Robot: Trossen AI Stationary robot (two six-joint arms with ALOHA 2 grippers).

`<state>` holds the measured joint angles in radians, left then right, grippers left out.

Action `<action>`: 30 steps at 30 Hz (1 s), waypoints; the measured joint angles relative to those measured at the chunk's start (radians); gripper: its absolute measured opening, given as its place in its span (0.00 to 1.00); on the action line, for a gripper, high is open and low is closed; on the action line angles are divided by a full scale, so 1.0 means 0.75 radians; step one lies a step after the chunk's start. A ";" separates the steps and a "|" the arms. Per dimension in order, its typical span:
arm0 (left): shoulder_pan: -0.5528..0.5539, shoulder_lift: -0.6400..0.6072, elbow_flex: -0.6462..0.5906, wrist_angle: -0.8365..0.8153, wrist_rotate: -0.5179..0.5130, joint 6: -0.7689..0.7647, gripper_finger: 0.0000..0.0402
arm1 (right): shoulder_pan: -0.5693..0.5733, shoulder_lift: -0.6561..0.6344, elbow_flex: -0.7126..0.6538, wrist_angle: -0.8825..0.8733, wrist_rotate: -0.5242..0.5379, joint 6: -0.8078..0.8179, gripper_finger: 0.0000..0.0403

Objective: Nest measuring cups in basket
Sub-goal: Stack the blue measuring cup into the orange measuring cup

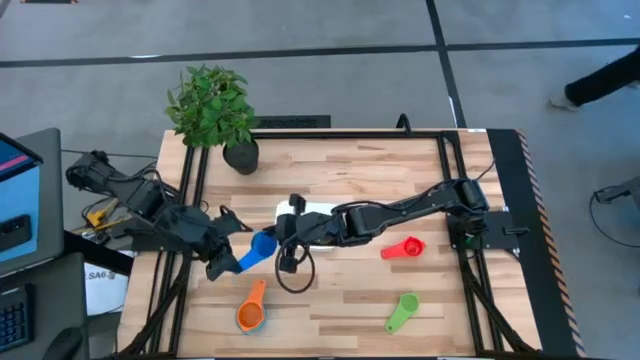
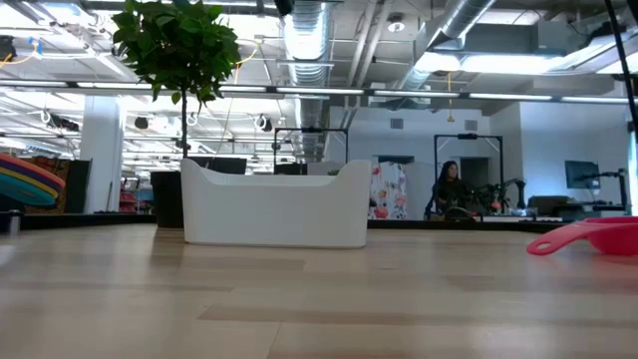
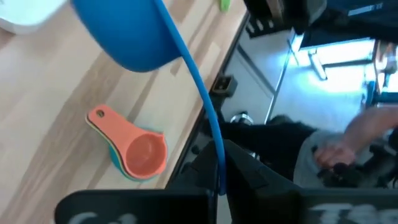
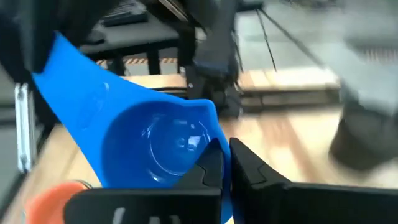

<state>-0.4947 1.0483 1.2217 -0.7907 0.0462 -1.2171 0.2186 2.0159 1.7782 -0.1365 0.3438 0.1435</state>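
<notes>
Both grippers are shut on a blue measuring cup point(image 1: 262, 244) held above the table's middle left. My left gripper point(image 1: 232, 258) is on its handle and my right gripper point(image 1: 278, 240) on its bowl. The white basket point(image 1: 310, 210) stands just beyond, partly hidden by the right arm; the low view shows the basket point(image 2: 274, 204) resting flat on the table. An orange cup point(image 1: 252, 310) lies near the front edge, nested on other cups. A red cup point(image 1: 405, 248) and a green cup point(image 1: 402, 310) lie on the right side. My left gripper pinches the blue cup's flat handle point(image 3: 216, 146) near its free end between its two fingers. The handle runs on edge away from them, and the bowl point(image 3: 134, 37) is clear of the wood. My right gripper pinches the bowl's rim point(image 4: 208, 134) between its two fingers, at the side away from the handle point(image 4: 68, 62). The bowl's opening faces this wrist camera.
A potted plant point(image 1: 215, 115) in a black pot stands at the table's far left. Black frame rails run along the table's left and right sides. Bare wood lies between the orange and green cups at the front.
</notes>
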 joint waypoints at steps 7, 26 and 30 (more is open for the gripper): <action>-0.017 -0.130 -0.001 -0.013 -0.344 -0.040 0.09 | 0.012 -0.002 -0.001 -0.138 0.155 0.789 0.03; -0.143 -0.053 0.000 -0.060 -1.343 0.137 0.31 | -0.061 -0.002 -0.002 -0.042 0.276 1.637 0.06; -0.142 -0.010 0.001 -0.055 -1.519 0.120 0.28 | -0.067 -0.002 -0.002 -0.007 0.276 1.628 0.03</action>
<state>-0.6011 1.0406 1.2221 -0.8319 -1.0928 -1.1273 0.1680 2.0148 1.7767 -0.1421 0.5508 1.3646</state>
